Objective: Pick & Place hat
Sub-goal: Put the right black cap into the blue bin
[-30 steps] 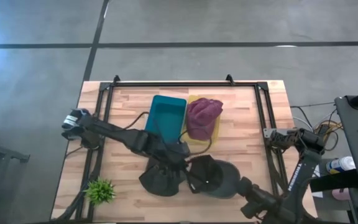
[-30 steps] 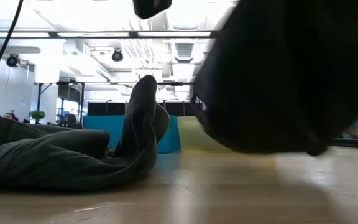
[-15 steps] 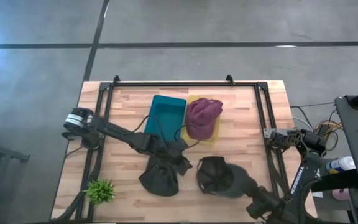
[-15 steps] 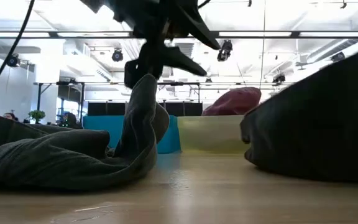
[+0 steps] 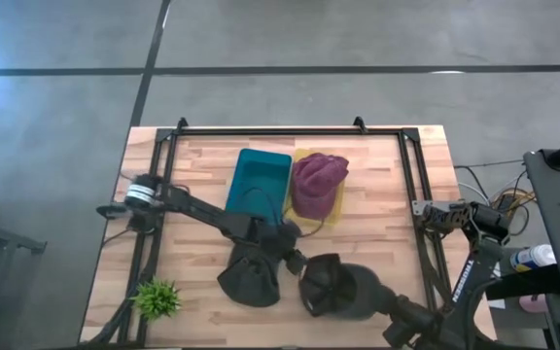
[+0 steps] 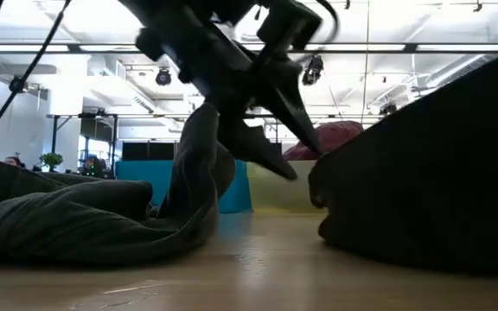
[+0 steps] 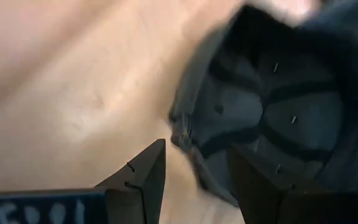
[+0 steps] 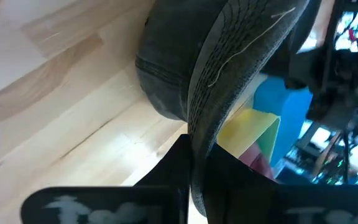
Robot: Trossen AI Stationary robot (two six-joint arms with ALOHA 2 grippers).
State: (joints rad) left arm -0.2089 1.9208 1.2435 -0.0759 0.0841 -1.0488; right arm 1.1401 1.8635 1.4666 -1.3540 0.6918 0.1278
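A dark cap sits near the table's front edge with its hollow inside turned up toward my left arm. My right gripper reaches in from the near right corner and is shut on the cap's brim. My left gripper is open and slants down just left of the cap. Its fingers stand either side of the cap's rim, just short of it. A second dark hat lies crumpled on the table to the left, with one fold standing up. My right gripper pinches the cap's stitched brim between its two fingers, which lie across the brim's edge. They come slanting down from the table's near right side. The cap's crown rests on the table, with the cap tilted onto its side.
A teal bin and a yellow bin holding a purple hat stand side by side at the back middle. A small green plant is at the near left corner. A black frame runs around the table.
My right gripper has lowered the cap from above the table until its crown rests on the wood. My left gripper has come down and moved toward the table's right and near edges, up to the cap's rim. It has rolled on the way and stayed open.
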